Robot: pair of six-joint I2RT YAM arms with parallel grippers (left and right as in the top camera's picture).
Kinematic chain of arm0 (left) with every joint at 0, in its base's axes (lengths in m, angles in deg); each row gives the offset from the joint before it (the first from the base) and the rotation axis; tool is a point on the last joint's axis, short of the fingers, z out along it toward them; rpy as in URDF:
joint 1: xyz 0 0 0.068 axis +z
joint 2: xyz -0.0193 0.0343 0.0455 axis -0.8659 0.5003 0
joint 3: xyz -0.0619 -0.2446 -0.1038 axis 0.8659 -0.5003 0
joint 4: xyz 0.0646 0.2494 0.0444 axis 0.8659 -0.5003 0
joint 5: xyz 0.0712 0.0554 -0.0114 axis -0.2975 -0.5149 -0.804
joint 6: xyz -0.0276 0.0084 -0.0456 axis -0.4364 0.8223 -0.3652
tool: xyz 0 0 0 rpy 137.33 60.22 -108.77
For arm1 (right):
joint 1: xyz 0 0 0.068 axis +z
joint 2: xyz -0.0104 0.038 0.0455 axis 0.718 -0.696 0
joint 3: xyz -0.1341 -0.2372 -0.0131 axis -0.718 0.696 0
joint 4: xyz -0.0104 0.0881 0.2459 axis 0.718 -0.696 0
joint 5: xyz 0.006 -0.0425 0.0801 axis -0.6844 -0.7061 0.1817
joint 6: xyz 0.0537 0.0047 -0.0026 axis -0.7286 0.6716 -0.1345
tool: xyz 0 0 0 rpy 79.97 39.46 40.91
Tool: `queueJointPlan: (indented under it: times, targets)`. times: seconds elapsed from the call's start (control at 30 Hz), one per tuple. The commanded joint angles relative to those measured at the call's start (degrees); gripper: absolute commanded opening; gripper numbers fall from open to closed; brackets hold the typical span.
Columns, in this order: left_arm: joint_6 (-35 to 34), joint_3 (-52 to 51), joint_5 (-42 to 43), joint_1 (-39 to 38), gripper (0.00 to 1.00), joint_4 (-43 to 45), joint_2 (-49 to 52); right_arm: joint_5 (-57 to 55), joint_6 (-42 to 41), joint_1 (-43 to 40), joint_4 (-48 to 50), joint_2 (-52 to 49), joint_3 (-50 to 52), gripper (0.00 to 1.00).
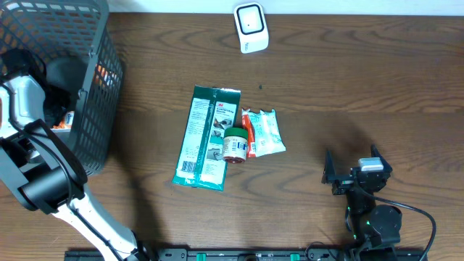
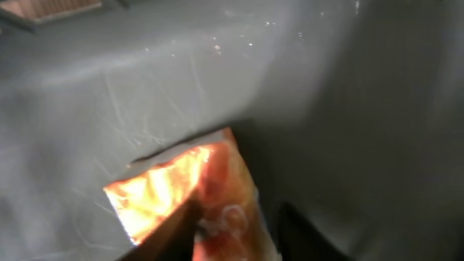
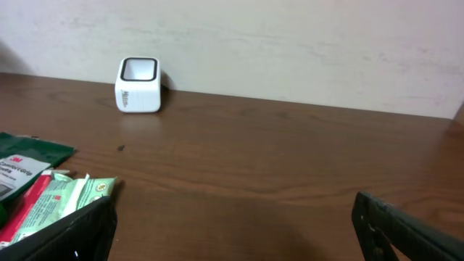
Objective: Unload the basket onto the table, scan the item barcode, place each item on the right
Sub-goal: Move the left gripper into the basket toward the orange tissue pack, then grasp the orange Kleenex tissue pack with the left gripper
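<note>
Now, nearest us the right gripper (image 1: pixel 353 172) idles, jaws wide apart; mid-table lie a green pack (image 1: pixel 205 138), a small jar (image 1: pixel 234 145) and a wipes packet (image 1: pixel 267 134), the white scanner (image 1: pixel 251 27) beyond. Left gripper (image 2: pixel 239 232) is down inside the mesh basket (image 1: pixel 98 87), an orange packet (image 2: pixel 174 188) between its fingers; gripped or not, I cannot tell.
</note>
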Motion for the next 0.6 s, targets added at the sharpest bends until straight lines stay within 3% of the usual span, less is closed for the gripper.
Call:
queueJointPlan:
  times: [0.0, 0.03, 0.3, 0.4, 0.57]
  targets:
    - [0.44, 0.07, 2.01, 0.15, 0.48, -1.03, -0.79, -0.28, 0.11, 0.22, -0.24, 0.24, 0.04, 0.99]
    - [0.46, 0.7, 1.99, 0.15, 0.54, -1.29, -0.94, -0.28, 0.11, 0.24, -0.22, 0.24, 0.04, 0.99]
    - [-0.44, 1.33, 1.77, 0.13, 0.67, -1.03, -2.91, -0.28, 0.11, 0.22, -0.22, 0.24, 0.04, 0.99]
    - [-0.46, 0.83, 1.75, 0.13, 0.84, -0.98, -2.43, -0.28, 0.09, 0.22, -0.22, 0.24, 0.04, 0.99]
    - [-0.46, -0.26, 1.75, -0.09, 0.87, -0.76, -1.46, -0.28, 0.11, 0.24, -0.24, 0.24, 0.04, 0.99]
